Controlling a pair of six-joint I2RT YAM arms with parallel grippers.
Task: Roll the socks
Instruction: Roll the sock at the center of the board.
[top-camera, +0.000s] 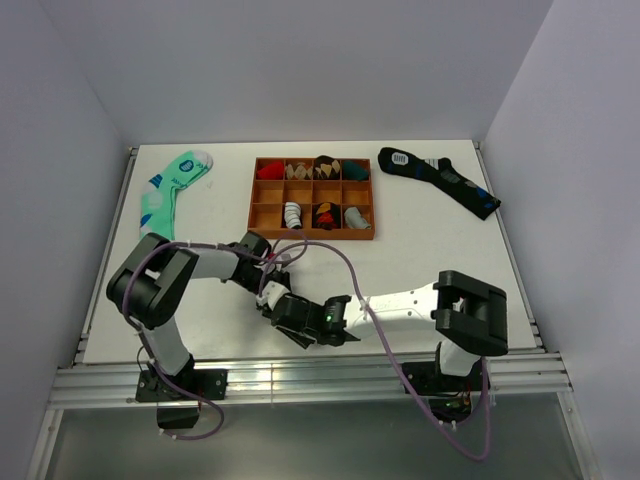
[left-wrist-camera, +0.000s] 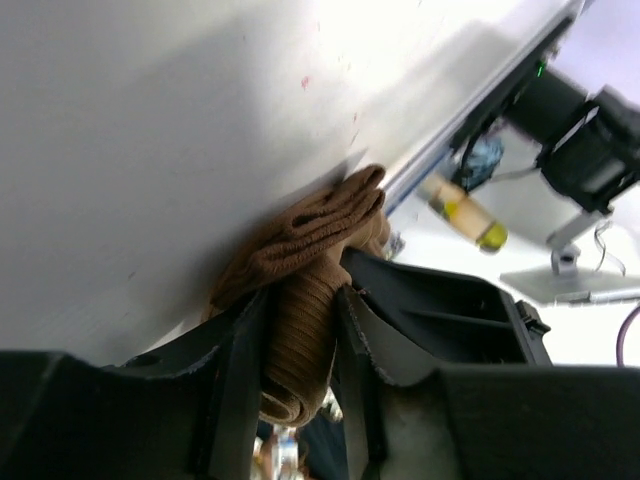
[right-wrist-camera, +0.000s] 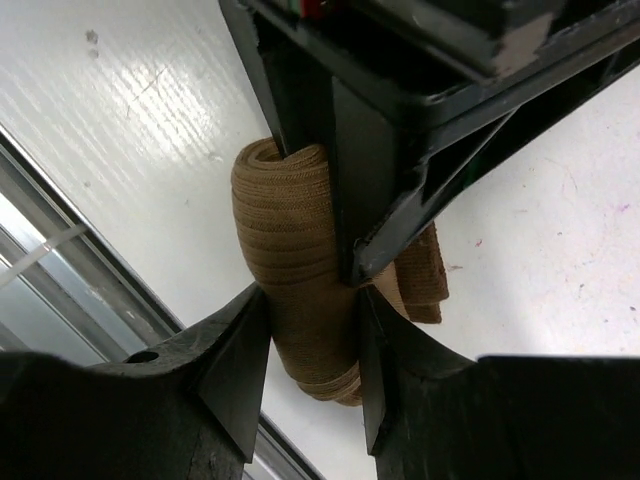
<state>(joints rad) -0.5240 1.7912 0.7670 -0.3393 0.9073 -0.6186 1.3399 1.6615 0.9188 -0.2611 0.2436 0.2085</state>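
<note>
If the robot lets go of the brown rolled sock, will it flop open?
Probably soft and squashy: the tan-brown knit sock roll dents where the right gripper squeezes it. It might unroll, since a loose end pokes out beside it.

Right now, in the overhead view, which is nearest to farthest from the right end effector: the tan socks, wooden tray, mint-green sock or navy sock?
From the right end effector:
1. tan socks, rolled between its fingers.
2. wooden tray, beyond it at mid-table.
3. mint-green sock at far left.
4. navy sock at far right.
</note>
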